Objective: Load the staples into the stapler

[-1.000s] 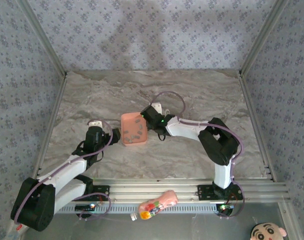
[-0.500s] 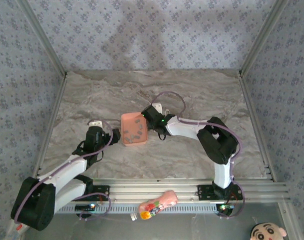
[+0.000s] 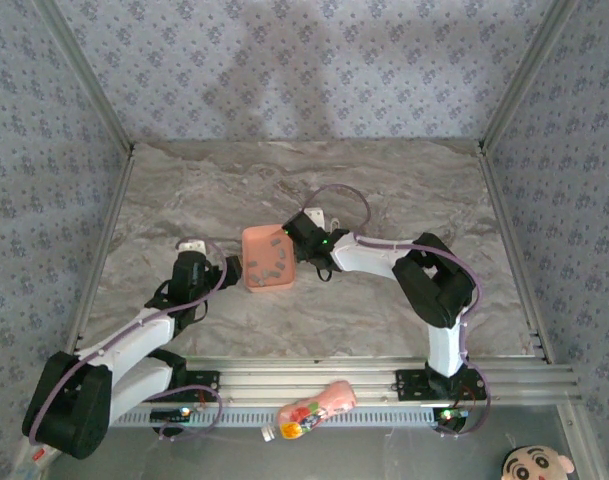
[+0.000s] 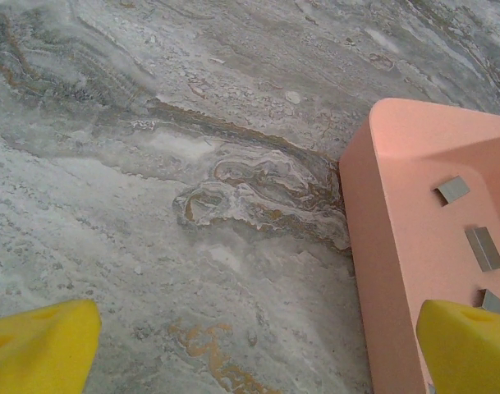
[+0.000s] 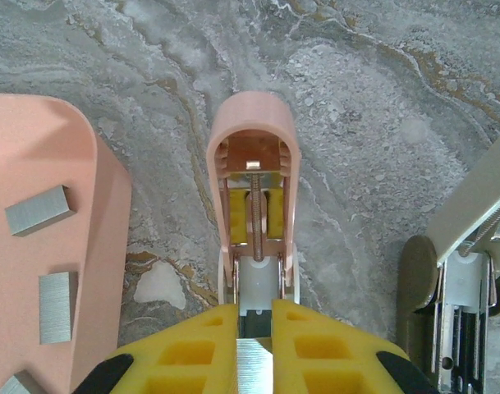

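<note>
The stapler (image 5: pixel 254 189) lies open on the marble, its pink cover swung forward and its spring and channel showing. My right gripper (image 5: pixel 254 361) is shut on a ridged silvery strip of staples, held at the rear end of that channel. More staples (image 5: pixel 39 210) lie loose in the salmon-pink tray (image 5: pixel 102 246), just left of the stapler. My left gripper (image 4: pixel 258 353) stands open at the tray's left side, with one yellow fingertip (image 4: pixel 467 345) over the tray (image 4: pixel 389 246) rim and the other over bare table. In the top view the right gripper (image 3: pixel 292 232) and left gripper (image 3: pixel 227 268) flank the tray (image 3: pixel 267 283).
A pale object with metal parts (image 5: pixel 463 271) lies right of the stapler; I cannot tell what it is. A pink bottle with a colourful label (image 3: pixel 309 410) rests on the front rail. Patterned walls enclose the table on three sides.
</note>
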{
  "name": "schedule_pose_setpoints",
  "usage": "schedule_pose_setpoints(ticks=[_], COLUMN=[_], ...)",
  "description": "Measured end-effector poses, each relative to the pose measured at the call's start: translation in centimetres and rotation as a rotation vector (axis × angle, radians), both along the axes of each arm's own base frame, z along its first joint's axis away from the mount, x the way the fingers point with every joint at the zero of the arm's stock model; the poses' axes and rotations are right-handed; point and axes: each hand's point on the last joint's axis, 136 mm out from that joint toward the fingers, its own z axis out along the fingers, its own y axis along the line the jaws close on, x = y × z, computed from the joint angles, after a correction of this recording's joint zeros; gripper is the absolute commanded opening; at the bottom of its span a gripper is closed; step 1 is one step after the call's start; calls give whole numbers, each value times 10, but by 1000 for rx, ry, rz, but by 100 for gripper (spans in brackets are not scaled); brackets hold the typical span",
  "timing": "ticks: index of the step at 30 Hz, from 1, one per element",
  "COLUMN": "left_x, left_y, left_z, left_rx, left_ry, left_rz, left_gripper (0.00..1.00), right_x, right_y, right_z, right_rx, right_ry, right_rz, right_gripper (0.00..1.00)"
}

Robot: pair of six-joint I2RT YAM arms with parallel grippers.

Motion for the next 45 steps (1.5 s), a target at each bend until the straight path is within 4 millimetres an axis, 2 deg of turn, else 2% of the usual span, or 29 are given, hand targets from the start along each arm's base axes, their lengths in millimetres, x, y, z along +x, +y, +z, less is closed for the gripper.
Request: schedule_pose_setpoints(ticks=[11, 16, 23, 33, 39, 45], left_x=[0, 0, -1, 0, 0, 0], left_y=[0, -2, -2, -2, -2, -2], left_z=[0, 0, 0, 1, 1, 1], left_rx=[0, 0, 0, -1, 0, 0], left_ry=[0, 0, 1, -2, -1, -1], left_rz=[-1, -6, -6, -6, -6, -5], left_gripper=[98, 98, 98, 98, 98, 98], right_x=[-6, -15, -16, -5, 2, 3], right_y=[4, -1, 0, -4, -8, -3], right_z=[-3, -14, -12, 4, 4, 0], right_rx=[-5, -22, -20, -2, -2, 15], right_ry=[8, 30, 28, -10, -17, -9], right_rz=[12, 14, 18, 20, 16, 35], right_gripper=[14, 14, 14, 14, 14, 14])
